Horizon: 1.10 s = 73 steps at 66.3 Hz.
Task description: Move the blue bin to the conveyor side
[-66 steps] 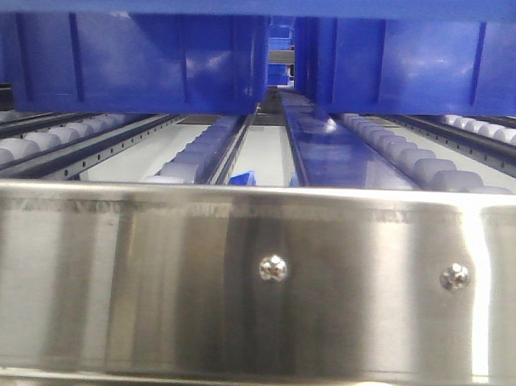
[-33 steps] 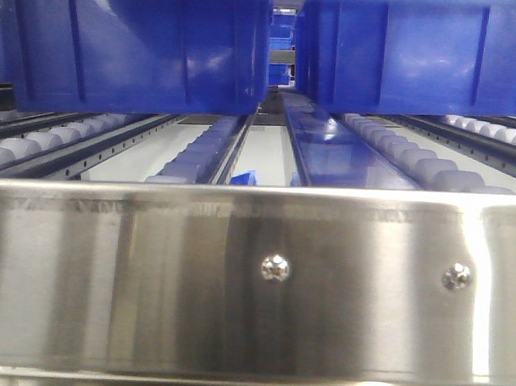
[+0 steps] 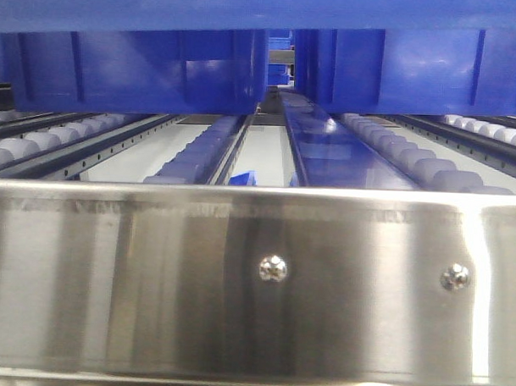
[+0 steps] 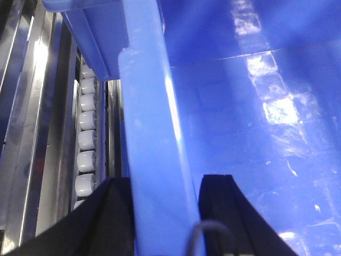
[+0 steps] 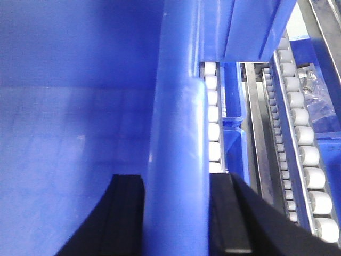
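Blue bin point(image 4: 250, 122), position? (observer)

Me: Held between my two grippers, over the roller rack point(image 3: 428, 169). In the front view a flat blue band runs across the whole top edge. It lies above the steel front rail point(image 3: 153, 282) and nearer the camera than the left crate point(image 3: 135, 70) and right crate point(image 3: 415, 71) on the rack. I cannot tell whether the blue bin touches the rollers.

Observer: Left gripper point(image 4: 165, 213)?

Me: Clamped on the bin's thick rim. One black finger point(image 4: 109, 224) is pressed on the outer face and the other is on the inner face, with the rim filling the gap. The glossy bin floor is to the inside, with glare patches on it. Outside the wall is a line of pale rollers point(image 4: 85, 144), then bright steel rails.

Observer: Right gripper point(image 5: 178, 213)?

Me: Same hold on the opposite rim, a finger tight against each face. The bin interior is on one side. On the other, white rollers sit just beside the wall, and a second roller track point(image 5: 306, 154) runs further out.
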Each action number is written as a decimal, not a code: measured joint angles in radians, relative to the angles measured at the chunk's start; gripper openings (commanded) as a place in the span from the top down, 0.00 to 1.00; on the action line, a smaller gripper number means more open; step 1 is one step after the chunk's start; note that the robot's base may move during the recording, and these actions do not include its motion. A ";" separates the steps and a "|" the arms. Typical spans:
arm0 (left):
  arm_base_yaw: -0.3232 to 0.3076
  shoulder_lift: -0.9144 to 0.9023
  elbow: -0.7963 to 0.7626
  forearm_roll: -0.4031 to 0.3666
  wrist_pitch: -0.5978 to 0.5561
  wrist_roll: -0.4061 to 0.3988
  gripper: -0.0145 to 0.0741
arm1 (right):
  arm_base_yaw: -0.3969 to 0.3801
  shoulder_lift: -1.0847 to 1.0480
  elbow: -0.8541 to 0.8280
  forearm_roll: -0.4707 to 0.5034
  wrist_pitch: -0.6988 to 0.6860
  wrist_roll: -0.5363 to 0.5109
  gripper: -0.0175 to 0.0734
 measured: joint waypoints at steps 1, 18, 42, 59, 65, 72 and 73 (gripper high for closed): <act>0.000 0.000 0.000 0.000 0.000 0.000 0.86 | 0.000 0.000 0.000 0.000 0.000 0.000 0.90; 0.000 0.000 0.000 0.000 0.000 0.000 0.86 | 0.000 0.000 0.000 0.000 0.000 0.000 0.90; 0.000 0.000 0.000 0.000 0.000 0.000 0.86 | 0.000 0.000 0.000 0.000 0.000 0.000 0.90; 0.000 0.000 0.000 0.000 0.000 0.000 0.86 | 0.000 0.000 0.000 0.000 0.000 0.000 0.90; 0.000 0.000 0.000 0.000 -0.002 0.000 0.86 | 0.000 0.000 0.000 0.000 0.000 0.000 0.90; 0.000 0.000 0.000 0.000 -0.002 0.000 0.86 | 0.000 0.000 0.000 0.000 0.000 0.000 0.90; 0.000 0.000 0.000 0.000 -0.002 0.000 0.86 | 0.000 0.000 0.000 0.000 0.000 0.000 0.90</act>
